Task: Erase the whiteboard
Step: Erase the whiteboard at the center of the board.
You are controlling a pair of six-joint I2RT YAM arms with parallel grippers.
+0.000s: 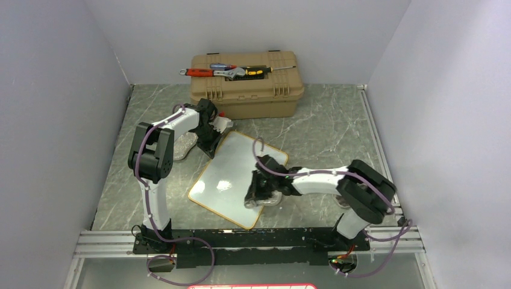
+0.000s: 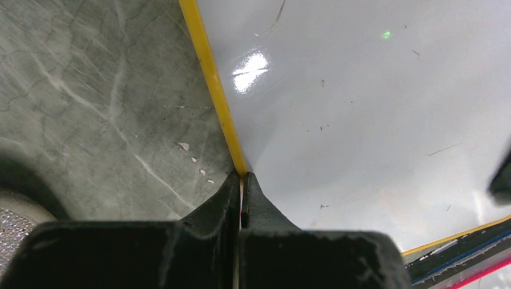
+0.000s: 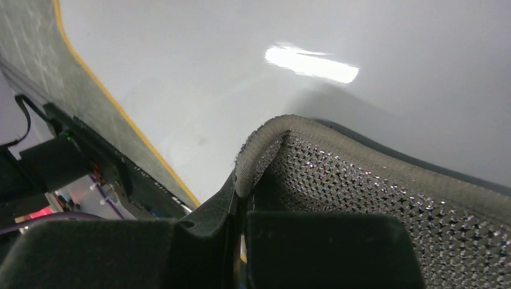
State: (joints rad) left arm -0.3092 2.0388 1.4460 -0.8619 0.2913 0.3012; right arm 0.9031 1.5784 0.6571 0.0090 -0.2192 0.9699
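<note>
**Item 1: whiteboard** (image 1: 232, 174). White, glossy, with rounded corners and a thin yellow rim (image 2: 211, 78). I see it lying flat around the middle of the desk (image 1: 325, 132), turned aslant. One corner points toward the far edge and the opposite corner sits close to the near edge, by the rail that carries the arm bases. The left wrist view shows the surface nearly clean, with only a few thin dark strokes and specks left.

**Item 2: left pincer** (image 1: 211, 147). Closed, fingers together. My left wrist view puts the tips right on the yellow rim at the board's far-left side, with desk on one side and white surface on the other. I cannot tell whether anything is pinched between them.

**Item 3: right pincer** (image 1: 260, 195). Clamped on the folded edge of a mesh cloth (image 3: 373, 198). It is over the board's near-right part.

**Item 4: mesh cloth.** Grey and glittery, with a hemmed border. It lies against the white surface under the right pincer.

**Item 5: second glittery grey piece** (image 1: 185, 146). It sits on the desk just off the board's left side, partly hidden by the left arm. It appears in the lower-left corner of my left wrist view.

**Item 6: toolbox** (image 1: 244, 93). Tan, lid shut. It stands at the middle of the desk's far edge, apart from the board.

**Item 7: hand tools on the toolbox lid.** They include a wrench (image 1: 235, 73) and screwdrivers (image 1: 265, 70).
</note>
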